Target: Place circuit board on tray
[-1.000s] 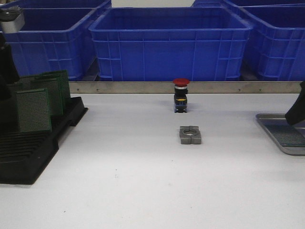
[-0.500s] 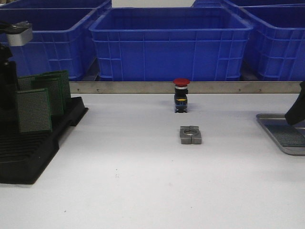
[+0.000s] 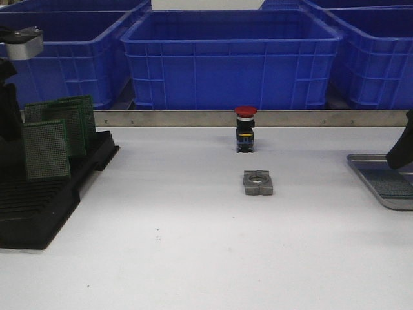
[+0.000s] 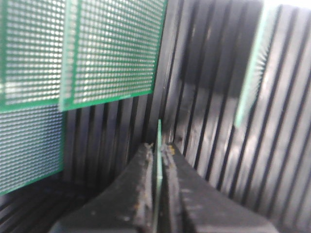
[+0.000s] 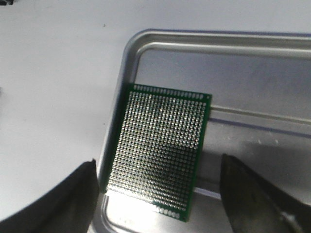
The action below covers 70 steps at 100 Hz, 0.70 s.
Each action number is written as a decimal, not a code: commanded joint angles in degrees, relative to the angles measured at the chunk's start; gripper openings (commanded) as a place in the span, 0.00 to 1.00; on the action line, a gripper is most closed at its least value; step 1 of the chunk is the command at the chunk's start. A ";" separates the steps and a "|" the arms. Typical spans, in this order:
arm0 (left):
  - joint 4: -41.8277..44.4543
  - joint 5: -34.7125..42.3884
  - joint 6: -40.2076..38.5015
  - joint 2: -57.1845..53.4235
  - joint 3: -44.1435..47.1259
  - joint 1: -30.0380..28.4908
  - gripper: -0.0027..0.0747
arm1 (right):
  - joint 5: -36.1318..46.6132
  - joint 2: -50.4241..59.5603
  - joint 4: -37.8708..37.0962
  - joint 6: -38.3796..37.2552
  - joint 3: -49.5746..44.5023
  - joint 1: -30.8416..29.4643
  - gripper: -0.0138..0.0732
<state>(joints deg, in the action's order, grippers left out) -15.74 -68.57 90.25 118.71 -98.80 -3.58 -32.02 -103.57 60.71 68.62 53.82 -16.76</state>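
— Spanning the far edge of the white counter [image 3: 193, 245], what fills the background?

— Big blue crates [image 3: 231, 58] in a row behind a metal rail [image 3: 193, 118]. Next in size is the black slotted rack [image 3: 45, 187] at the counter's left edge, with several green circuit boards [image 3: 46, 150] standing upright in its slots.

— And the tray?

— The silver tray [image 3: 382, 194] sits at the counter's right edge. One circuit board [image 5: 158, 148] lies flat inside it, a long side against the tray's wall, near a rounded corner.

— What is the right end effector [image 5: 160, 194] doing?

— It hangs released above that board, its dark fingers [image 5: 53, 199] spread wide on either side, touching nothing.

— The left one?

— Over the rack, the left end effector [image 4: 158, 148] is clenched on the thin edge of an upright board [image 4: 159, 141], seen edge-on between the fingertips, above the rack's ribs.

— Anything smaller?

— Mid-counter, a red-capped push button [image 3: 245, 129] stands near the far edge; just nearer the front lies a small grey metal block [image 3: 258, 183] with a round hole.
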 commanded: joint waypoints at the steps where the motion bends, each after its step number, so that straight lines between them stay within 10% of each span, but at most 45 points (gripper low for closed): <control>1: -1.35 -4.77 -1.02 -3.23 -4.01 0.27 0.01 | -1.23 2.65 1.21 0.27 1.24 -0.26 0.78; 44: -3.06 -4.68 -2.74 -10.16 -9.51 0.40 0.01 | -2.63 2.65 1.27 1.94 1.24 -0.26 0.78; 70: -20.07 -4.65 -2.74 -13.59 -9.51 1.48 0.01 | -6.06 2.78 6.44 13.00 1.54 2.32 0.78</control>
<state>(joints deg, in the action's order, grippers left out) -27.04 -70.80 88.08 108.92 -106.53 -3.34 -35.12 -103.57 62.08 77.08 53.82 -15.48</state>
